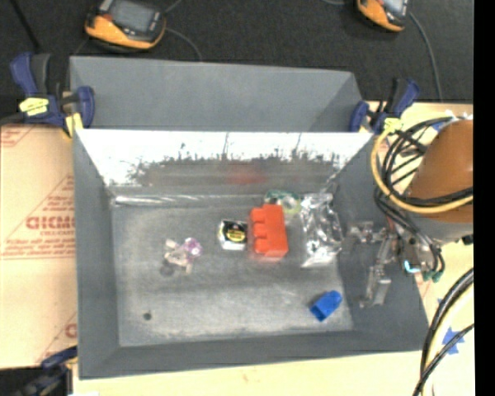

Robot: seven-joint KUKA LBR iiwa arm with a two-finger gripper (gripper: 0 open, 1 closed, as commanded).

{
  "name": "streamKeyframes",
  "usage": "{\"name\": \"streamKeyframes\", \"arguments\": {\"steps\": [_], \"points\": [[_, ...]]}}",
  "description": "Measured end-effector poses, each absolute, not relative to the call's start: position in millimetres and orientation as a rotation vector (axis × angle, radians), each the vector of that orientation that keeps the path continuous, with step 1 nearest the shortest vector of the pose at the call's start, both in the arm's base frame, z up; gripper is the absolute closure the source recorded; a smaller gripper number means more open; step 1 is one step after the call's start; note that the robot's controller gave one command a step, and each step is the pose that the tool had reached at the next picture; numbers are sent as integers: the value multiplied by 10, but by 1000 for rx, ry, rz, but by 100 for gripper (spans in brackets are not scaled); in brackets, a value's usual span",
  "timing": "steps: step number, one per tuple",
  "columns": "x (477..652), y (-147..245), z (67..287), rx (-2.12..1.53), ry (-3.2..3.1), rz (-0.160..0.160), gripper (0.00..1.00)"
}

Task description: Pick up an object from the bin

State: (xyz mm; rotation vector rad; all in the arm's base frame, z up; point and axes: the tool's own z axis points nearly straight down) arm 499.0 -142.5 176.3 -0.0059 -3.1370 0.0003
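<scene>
The bin [231,324] is grey, a block [269,231] red, a piece [325,305] blue.

blue block [326,305]: small, lying tilted toward the near right
silvery wrapper [320,233]: crumpled, lying right of centre

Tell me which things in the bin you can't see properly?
Camera view:
1. The green thing: partly hidden behind the red block and the crinkly silver wrapper; its kind is unclear.
2. The black and yellow thing left of the block: too small to read.
3. The pale pink see-through thing: too small and blurred to name.
4. The gripper, near the blue piece: how high it hangs is unclear.
</scene>
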Motion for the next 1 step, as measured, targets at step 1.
{"name": "streamKeyframes", "arguments": {"steps": [1], "points": [[4772,-1177,701,39,-3157,5,0]]}}
